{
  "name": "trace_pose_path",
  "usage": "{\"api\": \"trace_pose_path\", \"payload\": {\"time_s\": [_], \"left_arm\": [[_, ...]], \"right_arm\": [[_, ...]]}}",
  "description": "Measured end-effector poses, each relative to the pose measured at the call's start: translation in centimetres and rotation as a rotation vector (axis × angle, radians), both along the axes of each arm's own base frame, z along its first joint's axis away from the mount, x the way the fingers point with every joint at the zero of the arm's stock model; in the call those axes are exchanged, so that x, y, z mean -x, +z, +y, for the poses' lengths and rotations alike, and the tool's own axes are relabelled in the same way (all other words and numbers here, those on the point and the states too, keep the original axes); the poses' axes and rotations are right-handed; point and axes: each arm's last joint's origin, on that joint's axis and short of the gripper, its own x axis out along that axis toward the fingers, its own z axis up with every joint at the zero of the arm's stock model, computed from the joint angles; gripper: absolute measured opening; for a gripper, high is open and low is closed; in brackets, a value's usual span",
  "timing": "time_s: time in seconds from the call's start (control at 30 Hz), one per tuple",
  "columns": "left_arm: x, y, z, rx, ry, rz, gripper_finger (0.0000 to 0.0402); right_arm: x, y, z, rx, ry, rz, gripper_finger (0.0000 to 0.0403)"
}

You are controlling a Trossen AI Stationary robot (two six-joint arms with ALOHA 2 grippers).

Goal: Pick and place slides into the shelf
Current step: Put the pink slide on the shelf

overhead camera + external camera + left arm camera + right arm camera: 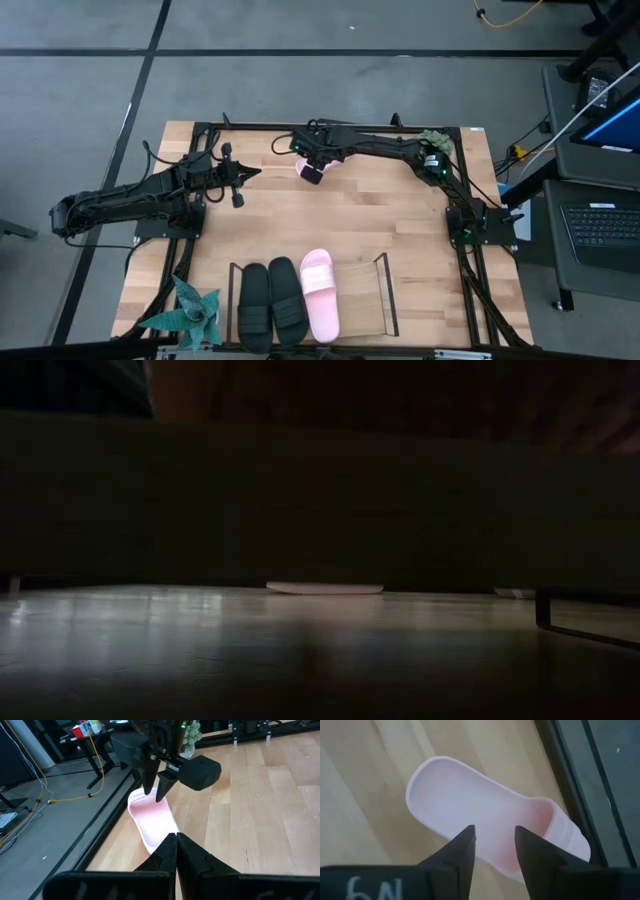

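Going left to right in the high view: a potted plant (190,312) sat at the table's (270,215) 7 o'clock corner. The left gripper (240,177) waited over the table toward 10 o'clock, well apart from everything; the left wrist view showed its fingers (165,852) pressed together, holding nothing. The shelf (388,296) stood along the 6 o'clock edge. It held three slides side by side: two black slides (270,302) filled its 9 o'clock half, touching each other, and one pink slide (320,293) lay just beside them toward 3 o'clock. The remaining slot at the shelf's 3 o'clock end showed bare wooden base. The loose pink slide (490,827) lay flat on the table near the 12 o'clock edge, close to the black frame (380,127); it also showed in the left wrist view (150,822) and as a thin pale strip in the low view (325,588). The right gripper (494,845) hung directly above that slide, fingers a narrow gap apart, pointed down at its footbed just behind the strap; not gripping it. Whether the tips touched the foam could not be told. The right arm reached in from the 3 o'clock side.
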Motion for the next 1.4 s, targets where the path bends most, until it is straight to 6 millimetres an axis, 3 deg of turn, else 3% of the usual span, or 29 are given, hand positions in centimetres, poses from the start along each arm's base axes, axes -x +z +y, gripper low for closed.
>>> {"api": "trace_pose_path", "payload": {"time_s": [0.13, 0.37, 0.53, 0.9, 1.4], "left_arm": [[0.0, 0.0, 0.0, 0.000, 0.000, 0.000, 0.0000], [0.0, 0.0, 0.0, 0.006, 0.002, -0.003, 0.0000], [0.0, 0.0, 0.0, 0.022, 0.007, -0.010, 0.0000], [0.0, 0.0, 0.0, 0.023, 0.008, -0.011, 0.0000], [0.0, 0.0, 0.0, 0.023, 0.008, -0.012, 0.0000]], "right_arm": [[0.0, 0.2, 0.0, -0.001, 0.002, 0.002, 0.0163], [0.1, 3.0, 0.1, 0.035, -0.033, -0.020, 0.0219], [0.4, 2.8, 0.2, 0.024, -0.055, -0.002, 0.0242], [0.0, 1.6, 0.1, -0.007, -0.192, -0.054, 0.0242], [-0.3, -0.4, -0.5, 0.038, -0.191, 0.011, 0.0242]]}}
